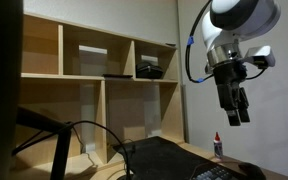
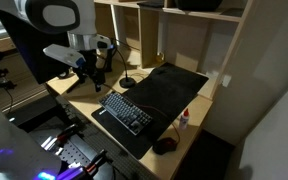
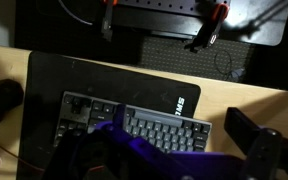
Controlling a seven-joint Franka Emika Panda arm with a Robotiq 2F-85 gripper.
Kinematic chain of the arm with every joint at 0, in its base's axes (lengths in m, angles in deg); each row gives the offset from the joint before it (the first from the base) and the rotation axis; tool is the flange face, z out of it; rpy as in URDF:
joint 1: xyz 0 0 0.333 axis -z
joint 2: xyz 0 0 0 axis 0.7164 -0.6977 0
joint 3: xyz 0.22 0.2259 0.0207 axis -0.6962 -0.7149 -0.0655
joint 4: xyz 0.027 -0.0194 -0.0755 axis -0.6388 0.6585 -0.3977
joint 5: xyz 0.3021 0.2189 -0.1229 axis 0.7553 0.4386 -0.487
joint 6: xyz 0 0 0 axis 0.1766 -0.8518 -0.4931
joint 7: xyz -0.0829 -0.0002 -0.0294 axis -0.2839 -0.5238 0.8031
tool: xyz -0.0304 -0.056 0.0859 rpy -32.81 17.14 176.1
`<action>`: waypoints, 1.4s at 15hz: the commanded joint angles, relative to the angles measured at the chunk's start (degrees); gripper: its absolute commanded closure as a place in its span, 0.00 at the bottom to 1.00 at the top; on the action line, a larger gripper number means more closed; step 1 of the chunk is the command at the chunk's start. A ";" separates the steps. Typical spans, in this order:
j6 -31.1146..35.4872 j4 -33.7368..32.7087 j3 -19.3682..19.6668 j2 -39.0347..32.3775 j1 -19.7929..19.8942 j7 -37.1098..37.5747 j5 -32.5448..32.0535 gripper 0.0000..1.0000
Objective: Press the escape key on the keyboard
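Note:
The black keyboard (image 2: 126,110) lies on a black desk mat (image 2: 169,85) on the wooden desk. It also shows in the wrist view (image 3: 134,125) and at the bottom edge of an exterior view (image 1: 219,173). My gripper (image 1: 235,108) hangs well above the desk, fingers pointing down, touching nothing. In an exterior view it (image 2: 92,72) sits high over the desk's near-left part, beside the keyboard's end. In the wrist view its dark fingers (image 3: 167,150) frame the keyboard, spread apart and empty. The single keys show, but their letters are too small to read.
A black mouse (image 2: 164,146) lies beside the keyboard; it also shows in the wrist view (image 3: 2,100). A small red-capped bottle (image 2: 184,118) stands near the mat's edge. Wooden shelves (image 1: 94,80) stand behind the desk, with cables (image 1: 79,135) below them.

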 commanded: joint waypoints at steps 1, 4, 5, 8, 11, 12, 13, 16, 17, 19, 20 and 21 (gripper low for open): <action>-0.10 0.20 0.10 0.63 -0.47 0.75 -0.19 0.00; 2.35 0.51 -0.26 -0.17 -0.92 1.98 0.79 0.00; 3.87 0.33 -0.06 -1.89 -3.21 2.26 5.12 0.00; 11.89 -0.54 -2.20 -4.82 -8.95 4.58 17.83 0.00; 18.52 -3.80 -4.61 -8.78 -11.70 8.88 25.33 0.00; 16.15 -1.11 -4.13 -5.24 -10.87 7.01 22.71 0.00; 17.30 -1.98 -4.76 -6.32 -11.46 8.17 23.80 0.00; 17.56 -3.25 -4.92 -7.68 -11.52 8.81 24.33 0.00; 17.56 -3.28 -4.88 -7.68 -11.50 8.81 24.34 0.00; 24.95 -3.51 -4.92 -12.97 -12.79 7.98 27.89 0.00; 28.92 -3.66 -5.15 -14.81 -13.55 7.74 29.75 0.00; 33.45 -3.96 -5.33 -17.00 -14.56 7.12 32.21 0.00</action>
